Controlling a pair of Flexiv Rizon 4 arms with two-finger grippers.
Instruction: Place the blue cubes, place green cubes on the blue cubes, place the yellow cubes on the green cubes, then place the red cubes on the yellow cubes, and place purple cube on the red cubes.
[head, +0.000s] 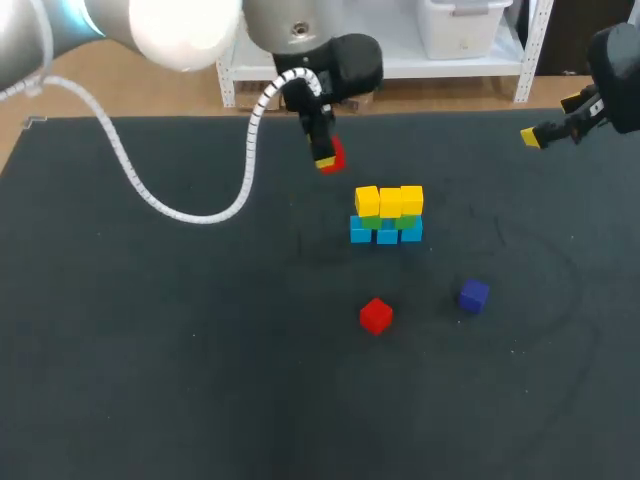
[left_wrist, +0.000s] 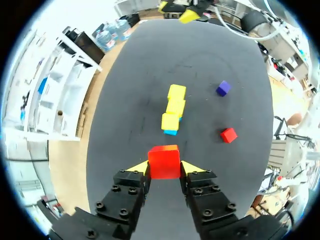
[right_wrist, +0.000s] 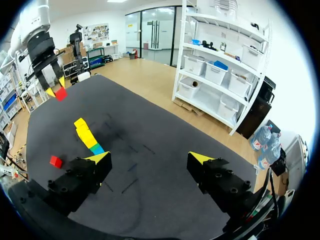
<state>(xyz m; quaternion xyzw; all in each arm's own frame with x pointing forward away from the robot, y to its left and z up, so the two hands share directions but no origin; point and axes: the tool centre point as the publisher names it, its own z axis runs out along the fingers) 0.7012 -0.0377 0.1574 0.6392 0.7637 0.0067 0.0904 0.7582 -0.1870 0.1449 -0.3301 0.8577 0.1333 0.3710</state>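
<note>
A: Progress?
B: Three layers are up. The stack (head: 387, 215) sits just right of centre in the head view: blue cubes (head: 386, 236) at the bottom, green cubes (head: 388, 223) on them, yellow cubes (head: 390, 200) on top, three across.
A: Red layer?
B: Not begun, nothing is on the yellows. The left gripper (left_wrist: 165, 167) is clenched on one red cube (head: 334, 155), a finger pressing each side. It hangs in the air at upper centre of the frame, up and left of the stack, apart from it.
A: Other red?
B: The loose red (head: 376, 315) lies on the table (head: 150, 350) below the stack, lower centre.
A: Purple?
B: The purple cube (head: 474, 295) is on the table to the right of the loose red, near it, not touching.
A: Right arm?
B: The right gripper (right_wrist: 150, 157) has its fingers spread wide with nothing between them. It's in the upper right corner of the head view, well apart from all the cubes.
A: What's left?
B: By my read: held red onto the yellows, then the loose red, then purple on the reds. So three of five layers done, and three cubes visible to go.
</note>
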